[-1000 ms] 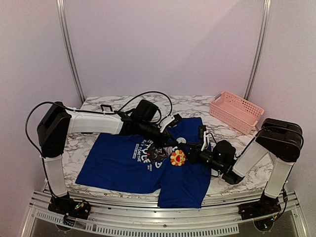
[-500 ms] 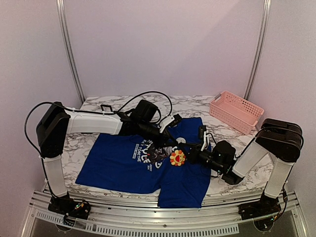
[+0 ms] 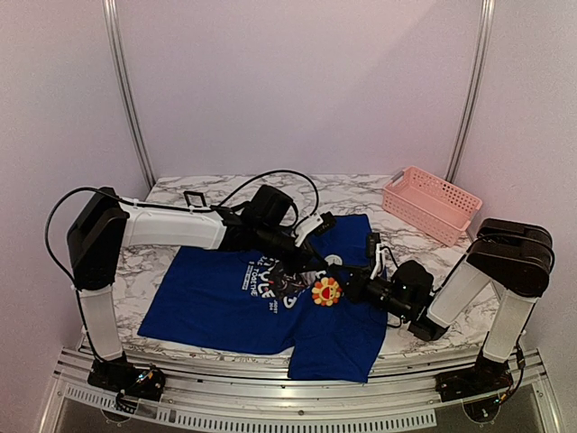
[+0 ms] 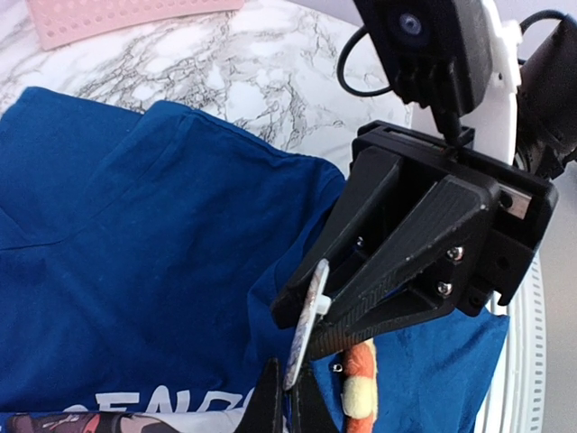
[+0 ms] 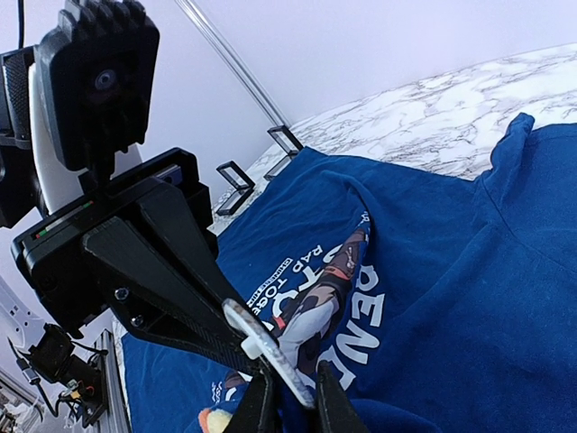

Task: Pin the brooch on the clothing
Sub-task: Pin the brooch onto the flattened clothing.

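Note:
The blue T-shirt [image 3: 216, 298] lies flat on the marble table, its panda print under the grippers; it also shows in the left wrist view [image 4: 135, 225] and the right wrist view [image 5: 469, 271]. The flower brooch [image 3: 325, 290] sits at the print's right edge, and I see it edge-on [image 4: 359, 392] beside the fingers. A thin pale disc [image 4: 306, 320] with a white peg stands between both grippers. My left gripper [image 4: 288, 406] pinches its lower edge. My right gripper [image 5: 293, 410] closes round the same disc [image 5: 266, 347] with a fold of shirt. The two grippers meet tip to tip [image 3: 332, 269].
A pink perforated basket [image 3: 431, 203] stands at the back right. Two small black brackets [image 5: 230, 176] sit behind the shirt at the back left. A black cable [image 3: 279, 173] loops over the left arm. The shirt's lower hem hangs near the table's front edge [image 3: 334, 370].
Both grippers and the brooch have shifted a little to the right. The grips look unchanged.

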You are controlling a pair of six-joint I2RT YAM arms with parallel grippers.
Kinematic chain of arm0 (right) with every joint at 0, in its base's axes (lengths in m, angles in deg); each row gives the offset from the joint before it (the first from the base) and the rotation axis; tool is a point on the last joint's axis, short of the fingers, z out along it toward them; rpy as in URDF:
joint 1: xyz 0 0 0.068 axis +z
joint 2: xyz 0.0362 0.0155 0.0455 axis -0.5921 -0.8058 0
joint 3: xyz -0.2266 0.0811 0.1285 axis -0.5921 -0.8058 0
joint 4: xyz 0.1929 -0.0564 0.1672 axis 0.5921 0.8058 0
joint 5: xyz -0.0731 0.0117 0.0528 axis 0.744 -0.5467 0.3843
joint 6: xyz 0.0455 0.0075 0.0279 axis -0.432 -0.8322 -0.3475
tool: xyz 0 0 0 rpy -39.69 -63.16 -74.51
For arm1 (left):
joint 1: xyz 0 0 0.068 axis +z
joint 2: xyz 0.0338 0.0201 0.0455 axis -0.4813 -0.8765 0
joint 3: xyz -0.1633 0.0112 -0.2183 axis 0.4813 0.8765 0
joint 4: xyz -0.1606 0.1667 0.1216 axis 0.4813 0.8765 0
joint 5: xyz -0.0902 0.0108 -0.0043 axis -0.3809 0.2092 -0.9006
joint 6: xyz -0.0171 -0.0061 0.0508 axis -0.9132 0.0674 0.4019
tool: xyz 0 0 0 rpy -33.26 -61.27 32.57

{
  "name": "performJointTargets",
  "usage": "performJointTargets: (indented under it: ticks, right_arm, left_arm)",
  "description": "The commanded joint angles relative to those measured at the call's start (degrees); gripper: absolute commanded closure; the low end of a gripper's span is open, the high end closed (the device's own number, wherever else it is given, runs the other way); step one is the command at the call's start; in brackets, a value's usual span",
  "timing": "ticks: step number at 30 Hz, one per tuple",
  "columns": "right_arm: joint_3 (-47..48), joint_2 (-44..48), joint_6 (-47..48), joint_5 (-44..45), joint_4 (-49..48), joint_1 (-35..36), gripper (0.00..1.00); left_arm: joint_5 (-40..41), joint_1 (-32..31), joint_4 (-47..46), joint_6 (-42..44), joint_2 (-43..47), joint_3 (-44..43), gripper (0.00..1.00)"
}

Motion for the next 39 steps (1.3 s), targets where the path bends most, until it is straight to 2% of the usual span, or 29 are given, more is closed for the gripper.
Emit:
performJointTargets:
  ticks: [1, 6, 12, 25, 30, 36, 39]
  right_arm:
    - [-2.0, 0.4, -1.2, 7.2, -7.8, -1.1, 0.86]
    - [-1.9, 0.8, -1.1, 7.0, -7.4, -1.1, 0.83]
    - [3.5, 0.7, 2.3, 4.9, -2.3, -1.2, 0.81]
    - [3.4, 0.0, 0.7, 8.2, -4.9, -1.2, 0.81]
    - [3.2, 1.1, -3.2, 10.0, -3.1, -2.2, 0.87]
    - [4.9, 2.1, -3.9, 9.4, 3.1, -2.3, 0.87]
    - [4.0, 2.6, -4.8, 10.0, 2.6, -2.3, 0.88]
  left_arm:
    - [1.5, -0.1, 2.2, -0.7, 2.1, 0.9, 1.0]
    - [1.6, -0.2, 2.1, -0.8, 1.9, 0.8, 1.0]
    - [1.5, -0.5, 1.5, -0.6, 1.9, 0.8, 1.0]
    - [1.0, -0.5, 2.1, 0.4, 1.9, 0.9, 1.0]
    - [1.5, -1.1, 2.9, 5.7, 2.3, 1.5, 1.0]
    - [0.5, -1.6, 3.2, 11.2, 2.5, 1.8, 1.0]
    - [0.5, -1.7, 3.4, 11.7, 2.5, 1.9, 1.0]
